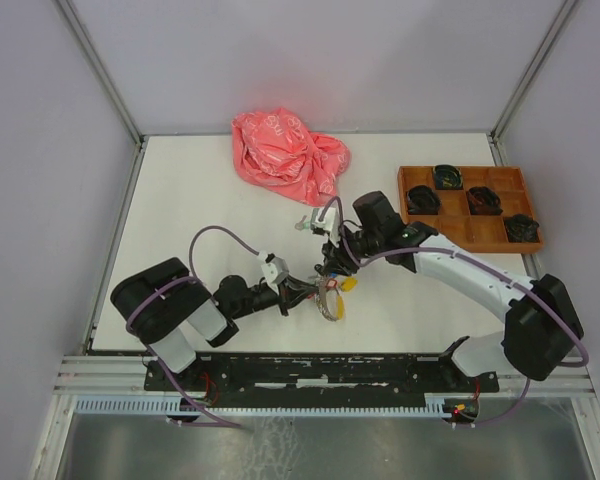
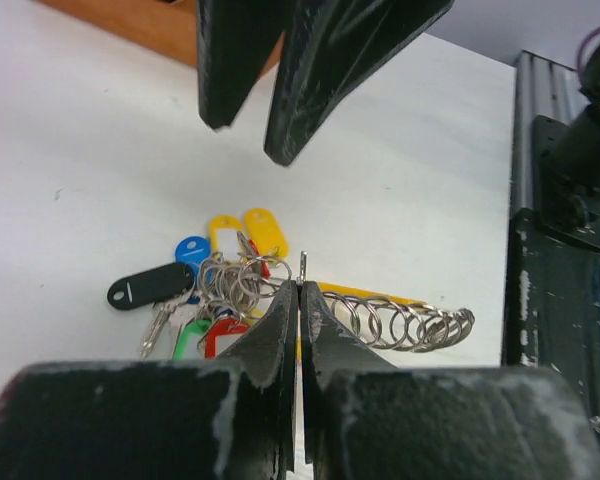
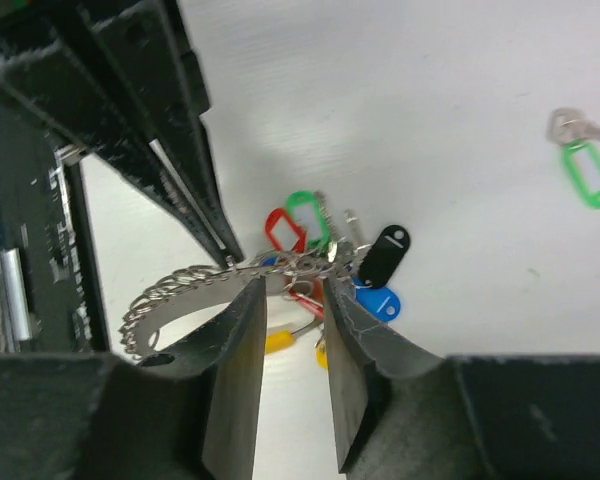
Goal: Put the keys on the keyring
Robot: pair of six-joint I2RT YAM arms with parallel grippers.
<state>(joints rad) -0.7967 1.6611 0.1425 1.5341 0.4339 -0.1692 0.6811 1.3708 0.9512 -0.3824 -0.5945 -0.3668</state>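
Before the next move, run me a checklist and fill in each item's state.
1. Hold on the ring: left fingers shut on the coiled keyring: ok.
2. Free hand ready: right fingers open, astride the bunch of tagged keys: ok.
3. Clearance: right fingers off the ring's wire: cannot tell.
4. Threading: red-tagged key on the ring: cannot tell, it lies in the bunch.
5. All keys gathered: not ok, a loose green-tagged key lies alone on the table.
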